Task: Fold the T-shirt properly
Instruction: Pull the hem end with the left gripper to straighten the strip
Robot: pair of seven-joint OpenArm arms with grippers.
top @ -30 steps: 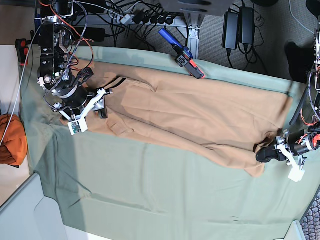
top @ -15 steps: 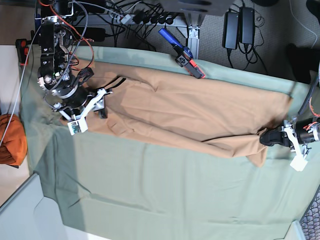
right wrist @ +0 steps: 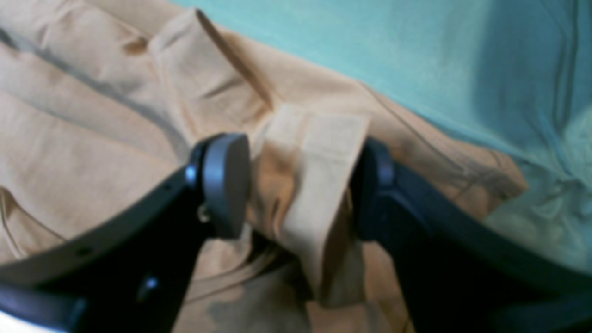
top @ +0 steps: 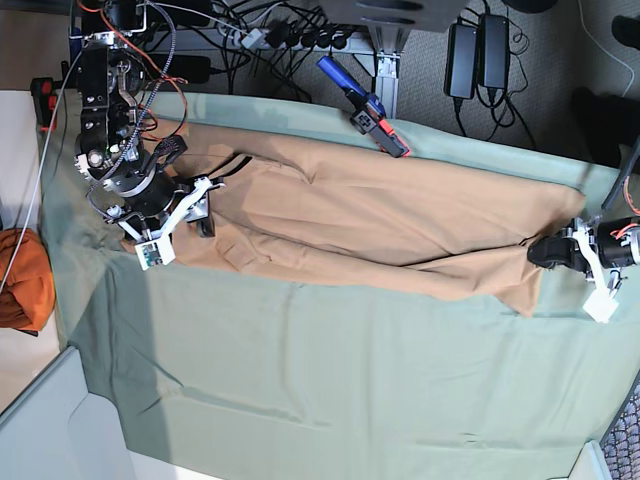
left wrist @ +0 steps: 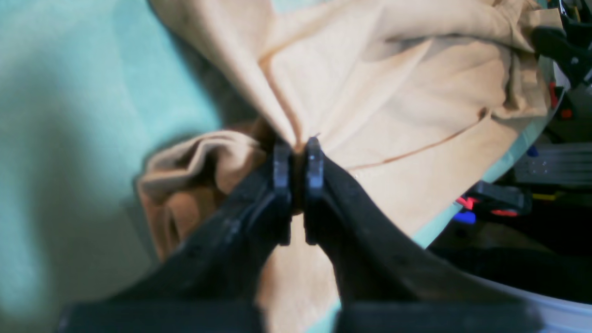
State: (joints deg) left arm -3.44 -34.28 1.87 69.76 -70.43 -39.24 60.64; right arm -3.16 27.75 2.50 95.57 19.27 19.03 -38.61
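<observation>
The tan-orange T-shirt [top: 380,220] lies stretched lengthwise across the green table cloth [top: 320,390]. My left gripper [top: 542,252] is at the shirt's right end. In the left wrist view it [left wrist: 298,157] is shut on a pinch of the T-shirt [left wrist: 393,92], with cloth bunched beside it. My right gripper [top: 205,218] is at the shirt's left end, near the dark neckline. In the right wrist view it [right wrist: 300,185] stands open, its fingers [right wrist: 226,185] on either side of a raised fold of the T-shirt [right wrist: 92,115].
A blue and red tool [top: 365,108] lies on the cloth's back edge, close to the shirt. A bright orange cloth bundle [top: 25,280] sits off the table's left side. Cables and power adapters [top: 470,50] lie behind the table. A grey panel [top: 50,430] is at the front left.
My left gripper has moved right and toward the back with the shirt's end in it, pulling the cloth straighter. The right arm has not moved.
</observation>
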